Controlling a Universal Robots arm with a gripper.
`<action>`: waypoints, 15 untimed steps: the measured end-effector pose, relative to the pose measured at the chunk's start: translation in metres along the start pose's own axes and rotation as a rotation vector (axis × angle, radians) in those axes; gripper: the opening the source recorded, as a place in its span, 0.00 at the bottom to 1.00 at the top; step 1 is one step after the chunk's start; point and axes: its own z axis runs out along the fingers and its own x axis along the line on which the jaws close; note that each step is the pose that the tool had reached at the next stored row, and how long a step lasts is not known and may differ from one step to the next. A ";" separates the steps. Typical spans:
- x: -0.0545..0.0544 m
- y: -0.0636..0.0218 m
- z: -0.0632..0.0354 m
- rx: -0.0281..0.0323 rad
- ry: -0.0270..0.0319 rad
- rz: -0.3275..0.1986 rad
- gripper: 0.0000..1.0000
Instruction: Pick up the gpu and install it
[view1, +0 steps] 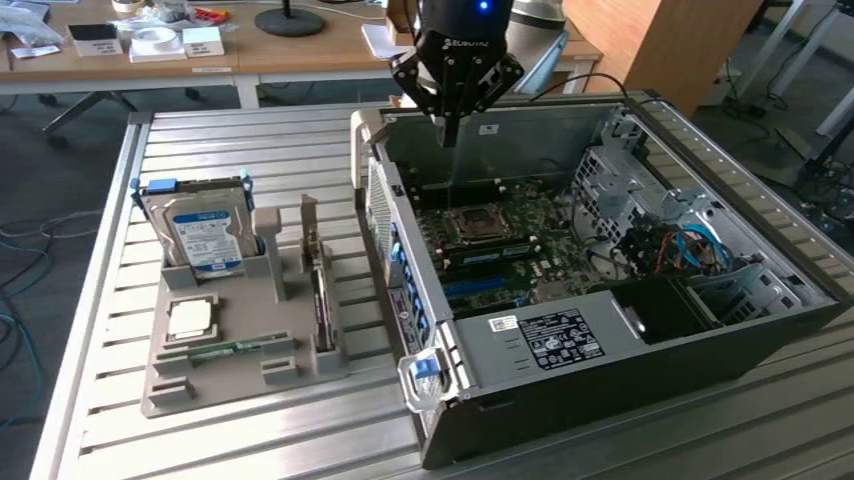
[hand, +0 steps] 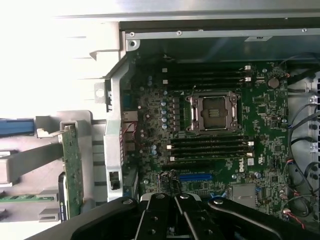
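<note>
The gpu (view1: 318, 295) stands on its long edge in a slot of the grey tray (view1: 200, 395), untouched; in the wrist view it shows edge-on as a thin green strip (hand: 74, 170) just outside the case wall. On the same tray the drive (view1: 203, 235) stands upright towards the exterior view's left, well apart from the card; the cpu (view1: 191, 318) lies flat and the ram stick (view1: 227, 350) stands on its long edge nearer the tray's front; the tray rests on the slatted table (view1: 240, 140).

To the exterior view's right lies the opened case (view1: 641, 350), its board (view1: 514, 235) bare, the socket (hand: 212, 112) empty and a blue slot (hand: 196, 177) free. The gripper (view1: 451, 128) hangs over the case's back part, above the board and well apart from the gpu; its fingers are pressed together with nothing between them, and they meet in the wrist view too (hand: 175, 210).

I judge the pick-up not yet begun: the arm is over the install site, not the card. A grasp would call for the jaws parted, brought over the tray and set astride the card's upper edge, square to it; the card is thin and stands close to the tray's posts, so a skewed approach could knock it or miss.
</note>
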 end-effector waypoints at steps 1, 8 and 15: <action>0.001 -0.0001 0.0000 0.0000 -0.0001 0.000 0.11; 0.007 -0.0005 -0.0002 0.0000 -0.0009 0.000 0.11; 0.014 -0.0011 -0.0004 -0.0001 -0.0025 0.000 0.11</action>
